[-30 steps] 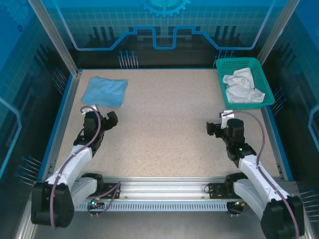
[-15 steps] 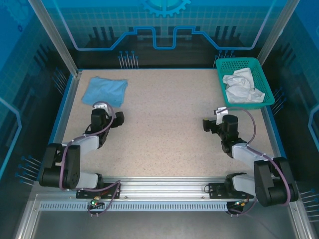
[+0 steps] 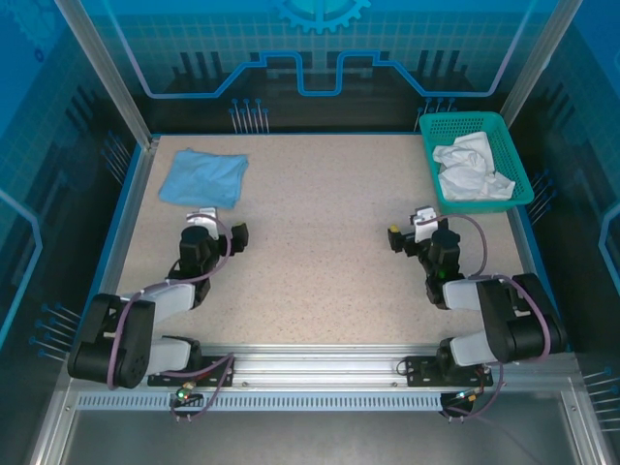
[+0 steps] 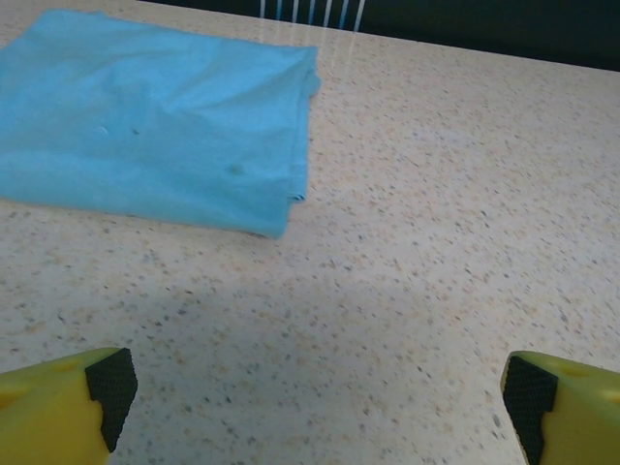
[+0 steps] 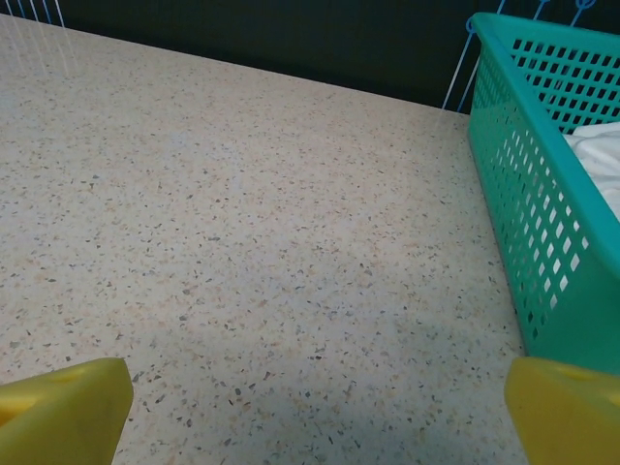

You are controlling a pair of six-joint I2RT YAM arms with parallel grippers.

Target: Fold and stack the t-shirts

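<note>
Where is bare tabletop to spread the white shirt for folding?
The table is bare across its middle, bordered by the blue t-shirt at far left, the basket at far right, and the open left hand and right hand on the near side. Crowded: both far corners; the crumpled white t-shirt lies in the basket.

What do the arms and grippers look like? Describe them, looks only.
The left arm and right arm share black joint housings, pale grey links and a purple cable looped alongside. The left gripper and right gripper each have two blocky yellow fingers; the left's carry black pads.
</note>
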